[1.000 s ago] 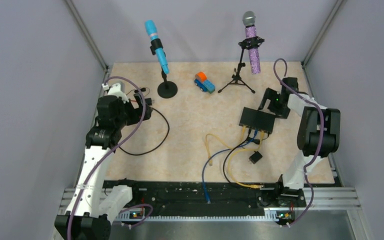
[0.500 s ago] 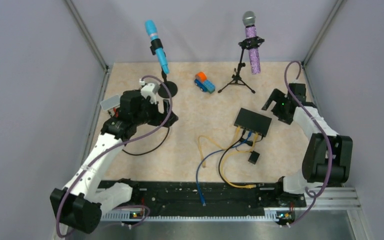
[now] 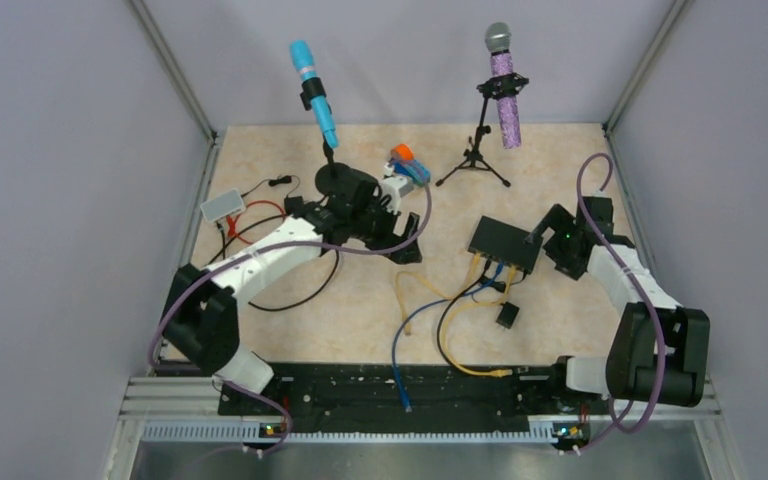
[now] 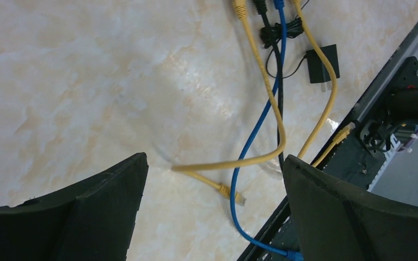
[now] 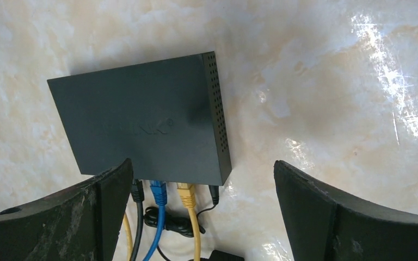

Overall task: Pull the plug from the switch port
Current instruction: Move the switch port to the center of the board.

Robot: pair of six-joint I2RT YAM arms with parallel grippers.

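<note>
Nearest me, loose yellow cables (image 4: 266, 98) and a blue cable (image 4: 233, 201) trail across the marbled beige table (image 4: 87, 81). Past them, right of centre, lies the flat black rectangular switch box (image 3: 506, 243). Its switch port (image 5: 170, 182) edge faces me, with a blue plug (image 5: 158, 192) and a yellow plug (image 5: 185, 194) seated in it. My right gripper (image 5: 202, 166) hovers over the box, fingers wide apart and empty. My left gripper (image 4: 215, 163), left of the box, is equally spread and holds nothing.

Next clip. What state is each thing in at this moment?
switch, lying flat, cables plugged in
blue plug, seated in its port
yellow plug, seated beside it
left gripper, jaws open, empty
right gripper, jaws open, empty
blue microphone, held in its stand
purple microphone, held in its stand
</note>
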